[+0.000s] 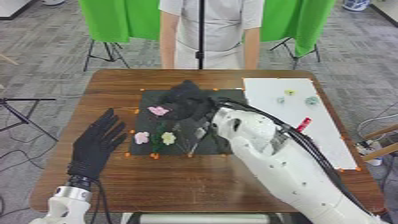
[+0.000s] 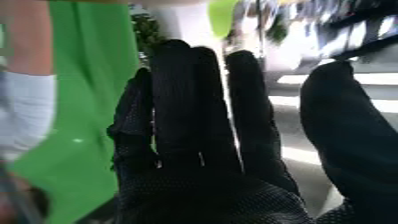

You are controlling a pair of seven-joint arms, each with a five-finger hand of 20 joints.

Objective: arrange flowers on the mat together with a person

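Observation:
My right hand (image 1: 185,104) is over the upper part of the dark mat (image 1: 213,146), hiding part of it. In the right wrist view my right hand (image 2: 209,187) is open, its fingers straight and nothing between them and the thumb. A pink flower (image 1: 158,110) is right beside this hand; whether they touch I cannot tell. Lower on the mat lie another pink flower (image 1: 141,137) and a pale yellow flower (image 1: 169,137) with green stems. My left hand (image 1: 93,147) is left of the mat, open with straight fingers.
A white sheet (image 1: 271,117) on the table's right side carries a small yellow flower (image 1: 290,92), a pale green flower (image 1: 311,100) and a red object (image 1: 305,124). My right forearm crosses the sheet's lower left. Orange marks edge the mat.

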